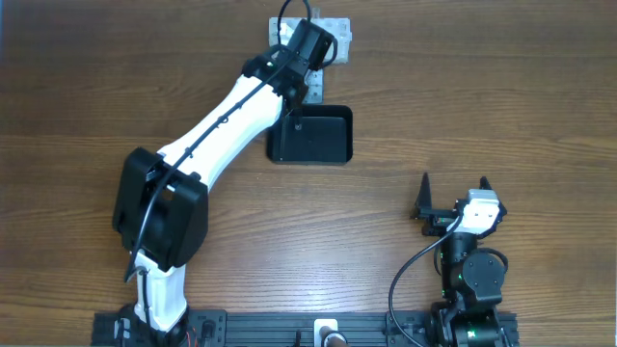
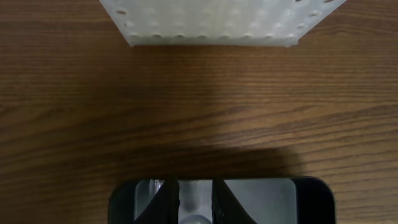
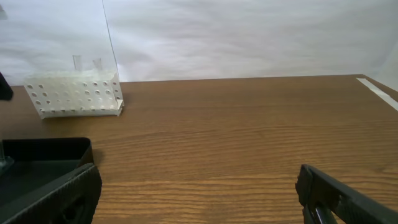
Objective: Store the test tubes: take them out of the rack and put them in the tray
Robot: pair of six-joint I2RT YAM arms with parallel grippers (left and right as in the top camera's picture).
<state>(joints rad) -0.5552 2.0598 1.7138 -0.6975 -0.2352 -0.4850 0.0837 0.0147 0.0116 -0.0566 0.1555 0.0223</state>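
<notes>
The white perforated rack [image 1: 333, 43] stands at the far middle of the table, and two clear test tubes [image 3: 87, 63] stick up from the rack [image 3: 78, 93]. The black tray [image 1: 323, 145] lies just in front of it. My left gripper [image 2: 194, 184] hangs over the tray's far edge [image 2: 311, 186], with the rack [image 2: 211, 22] beyond it. It is shut on a clear test tube [image 2: 196, 210]. In the top view the left gripper [image 1: 295, 118] sits at the tray's far left corner. My right gripper [image 1: 453, 193] stands open and holds nothing, near its base.
The left arm's white link [image 1: 231, 120] crosses the table diagonally from the near left. Bare wood lies between the tray [image 3: 43, 155] and the right gripper [image 3: 198, 180]. A strip of white tape [image 3: 379, 93] marks the table on the right.
</notes>
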